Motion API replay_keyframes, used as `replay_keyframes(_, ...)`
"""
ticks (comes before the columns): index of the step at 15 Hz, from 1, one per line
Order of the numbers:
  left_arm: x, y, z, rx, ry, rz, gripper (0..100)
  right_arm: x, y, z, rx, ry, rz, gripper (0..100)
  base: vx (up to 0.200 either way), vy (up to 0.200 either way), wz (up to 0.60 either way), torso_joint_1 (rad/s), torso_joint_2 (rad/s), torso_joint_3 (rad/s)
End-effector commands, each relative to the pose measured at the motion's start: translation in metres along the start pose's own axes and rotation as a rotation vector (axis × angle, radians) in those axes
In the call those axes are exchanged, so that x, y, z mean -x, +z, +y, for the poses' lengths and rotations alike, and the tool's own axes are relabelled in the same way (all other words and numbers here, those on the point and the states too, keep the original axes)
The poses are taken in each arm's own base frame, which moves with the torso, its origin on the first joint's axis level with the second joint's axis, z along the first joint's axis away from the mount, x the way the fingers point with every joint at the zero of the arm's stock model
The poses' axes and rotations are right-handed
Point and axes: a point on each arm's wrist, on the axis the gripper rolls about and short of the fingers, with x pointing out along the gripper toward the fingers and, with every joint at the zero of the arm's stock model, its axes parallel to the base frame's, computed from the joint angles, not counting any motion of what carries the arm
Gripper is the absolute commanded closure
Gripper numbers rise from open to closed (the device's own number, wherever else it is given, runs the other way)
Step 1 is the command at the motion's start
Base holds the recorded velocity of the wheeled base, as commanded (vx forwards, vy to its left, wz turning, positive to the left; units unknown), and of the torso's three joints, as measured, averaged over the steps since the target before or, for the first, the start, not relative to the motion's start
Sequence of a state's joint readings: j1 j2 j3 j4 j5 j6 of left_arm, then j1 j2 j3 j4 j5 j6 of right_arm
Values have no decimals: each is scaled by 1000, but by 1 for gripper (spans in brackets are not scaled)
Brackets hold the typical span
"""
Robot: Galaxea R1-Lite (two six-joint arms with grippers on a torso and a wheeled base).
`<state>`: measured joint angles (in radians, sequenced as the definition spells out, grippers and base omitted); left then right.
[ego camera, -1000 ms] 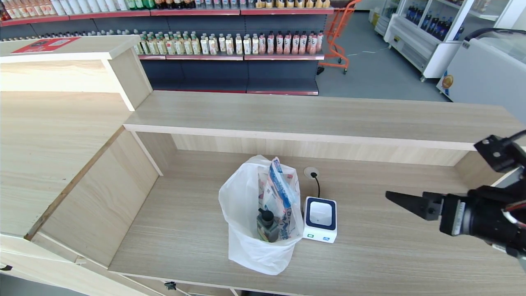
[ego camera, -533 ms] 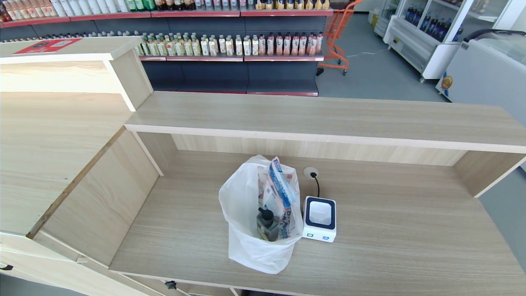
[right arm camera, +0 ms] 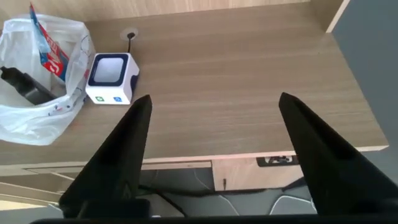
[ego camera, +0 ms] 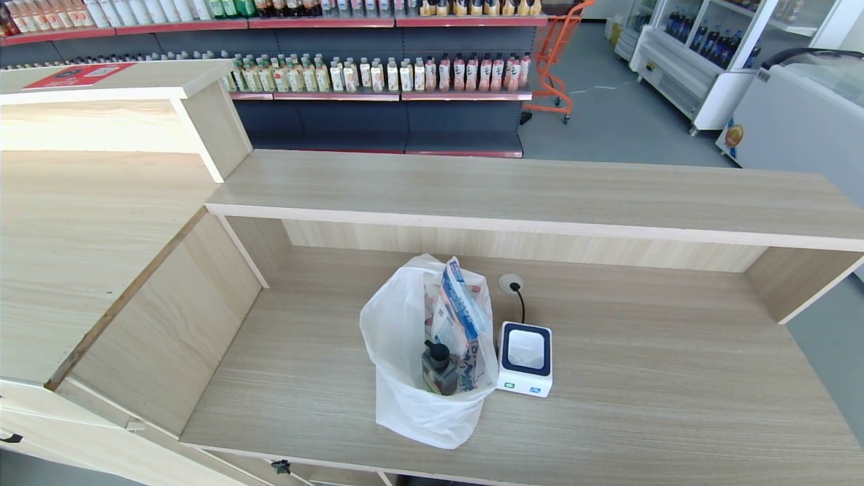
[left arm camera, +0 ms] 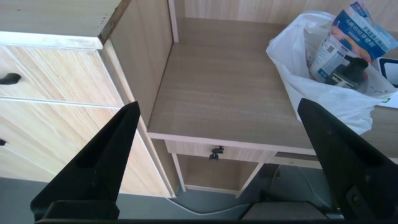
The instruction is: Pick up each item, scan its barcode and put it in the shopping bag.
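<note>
Hanging off the near edge of the tabletop (ego camera: 641, 378), the left claw (left arm camera: 217, 107) and right claw (right arm camera: 216, 98) both have their fingers spread wide and hold nothing. Ahead, the white shopping bag (ego camera: 398, 337) stands open-mouthed near the tabletop's middle, closer to the left claw by my reckoning. Inside it a dark pump bottle (ego camera: 439, 370) stands upright, and a blue-and-white pouch (ego camera: 462, 304) rises behind it, its long axis roughly toward 12 o'clock. The scanner (ego camera: 526, 358) sits at the bag's 3 o'clock, touching it or perhaps just beside it, window up.
</note>
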<state>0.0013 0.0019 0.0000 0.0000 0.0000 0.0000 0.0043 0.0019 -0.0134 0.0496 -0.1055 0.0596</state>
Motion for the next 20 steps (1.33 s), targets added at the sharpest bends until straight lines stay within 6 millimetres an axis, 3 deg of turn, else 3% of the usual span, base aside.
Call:
replay_keyframes(1,0,0,0,0,0,0,0,0,-1,0,-4,0,8,100,0,0,0,0,0,0)
replay_keyframes(13,0,0,0,0,0,0,0,0,-1,0,-6,0,8,100,0,0,0,0,0,0)
replay_keyframes(20,0,0,0,-5,0,0,0,0,-1,0,-6,0,8,100,0,-200,0,5,1,2)
